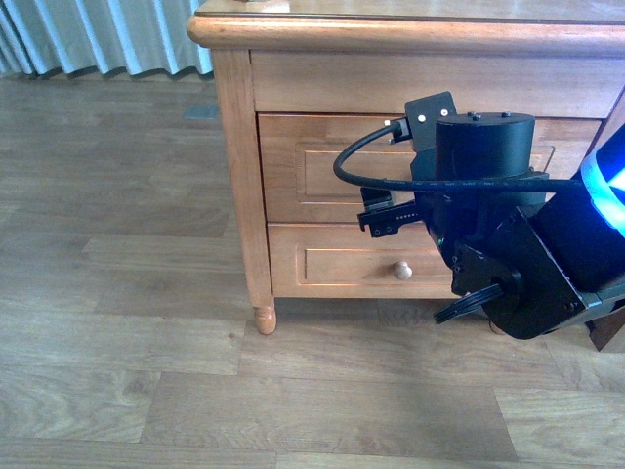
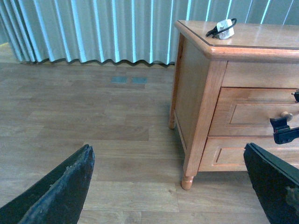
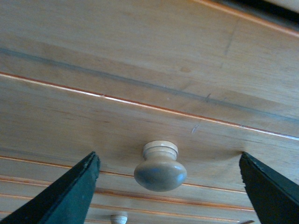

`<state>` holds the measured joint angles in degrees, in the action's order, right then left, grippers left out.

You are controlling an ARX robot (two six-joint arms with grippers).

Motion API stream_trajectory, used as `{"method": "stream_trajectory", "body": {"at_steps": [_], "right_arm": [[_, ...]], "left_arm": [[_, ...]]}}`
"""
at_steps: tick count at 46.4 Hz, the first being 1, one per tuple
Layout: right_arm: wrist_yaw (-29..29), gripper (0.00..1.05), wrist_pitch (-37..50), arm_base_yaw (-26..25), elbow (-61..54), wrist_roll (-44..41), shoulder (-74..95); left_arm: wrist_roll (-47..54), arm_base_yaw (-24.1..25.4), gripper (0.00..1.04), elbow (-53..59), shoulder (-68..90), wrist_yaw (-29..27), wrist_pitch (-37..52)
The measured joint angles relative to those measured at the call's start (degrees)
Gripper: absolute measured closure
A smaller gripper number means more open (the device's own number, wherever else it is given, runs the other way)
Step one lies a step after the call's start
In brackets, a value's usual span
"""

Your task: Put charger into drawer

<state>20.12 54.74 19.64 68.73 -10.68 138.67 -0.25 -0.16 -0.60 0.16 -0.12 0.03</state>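
A grey-brown wood-plank floor [image 1: 117, 293] is stretching across the room, and a pale blue-grey pleated curtain [image 1: 98, 34] is hanging down to it behind. A honey-coloured wooden cabinet [image 1: 239, 147] on short turned feet is standing on the planks. Its upper honey-coloured drawer [image 1: 312, 171], with a recessed rectangular panel front, is sitting shut, and the similar lower drawer [image 1: 332, 264] beneath it is showing its own round knob [image 1: 402, 271]. The bulky black right arm [image 1: 488, 195] is reaching in from the robot's right and covering much of the upper drawer's front. The right gripper [image 3: 167, 158] is hovering directly in front of that drawer with its jaws spread wide. The dark fingers [image 3: 74, 191] are flanking the round pale wooden knob [image 3: 160, 170] on both sides without touching it. The left gripper [image 2: 167, 148] is hanging over the floor well apart from the cabinet, with its jaws also wide apart and holding nothing. The small white boxy charger [image 2: 225, 28], with its black cable, is lying on the cabinet's top, set back from the front edge and outside the drawer. Its long axis is running roughly across the cabinet's width, and the black cable loop is pointing away from the cabinet's left side edge.
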Motion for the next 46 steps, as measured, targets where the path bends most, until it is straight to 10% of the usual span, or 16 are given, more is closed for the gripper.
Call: {"method": "stream_trajectory", "body": {"at_steps": [29, 46], "right_arm": [[-0.3, 0.33, 0.9, 0.8, -0.9, 0.5, -0.2], [0.0, 0.81, 1.0, 1.0, -1.2, 0.5, -0.3]], "left_arm": [[0.0, 0.0, 0.06, 0.0, 0.0, 0.0, 0.0], [0.0, 0.0, 0.06, 0.0, 0.0, 0.0, 0.0]]}}
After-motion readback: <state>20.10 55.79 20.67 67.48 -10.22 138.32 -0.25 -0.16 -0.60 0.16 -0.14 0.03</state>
